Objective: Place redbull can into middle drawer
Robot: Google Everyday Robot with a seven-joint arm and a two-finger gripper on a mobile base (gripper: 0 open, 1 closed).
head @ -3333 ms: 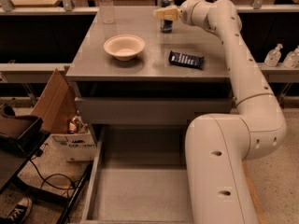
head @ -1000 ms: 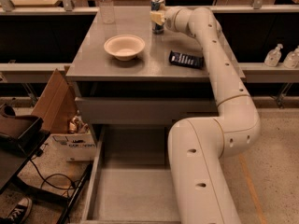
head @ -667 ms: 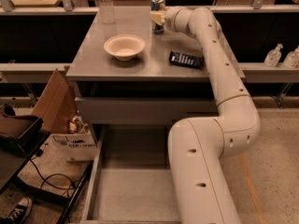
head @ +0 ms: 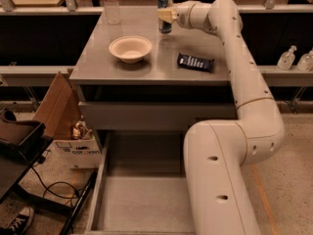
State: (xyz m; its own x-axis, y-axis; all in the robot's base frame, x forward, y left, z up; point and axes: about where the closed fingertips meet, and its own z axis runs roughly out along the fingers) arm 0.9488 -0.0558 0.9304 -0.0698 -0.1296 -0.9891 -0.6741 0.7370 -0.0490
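Observation:
The redbull can (head: 165,9), blue and silver, stands upright at the far edge of the grey table top (head: 98,67). My gripper (head: 167,15) is at the can's right side at mid-height, reaching in from the right, and partly covers it. The can still rests on the table. The middle drawer (head: 142,199), a wide grey tray with low walls and a bare floor, is pulled open low at the front, below the table. My white arm (head: 220,180) covers the drawer's right part.
A cream bowl (head: 130,48), a clear plastic bottle (head: 111,4) and a dark snack bar (head: 195,62) stand on the table. A closed grey drawer front (head: 156,115) sits above the open one. A cardboard box (head: 73,141) and cables lie at the left.
Since the oldest frame my gripper has moved left to the can's side. Over the last second my arm has visibly moved.

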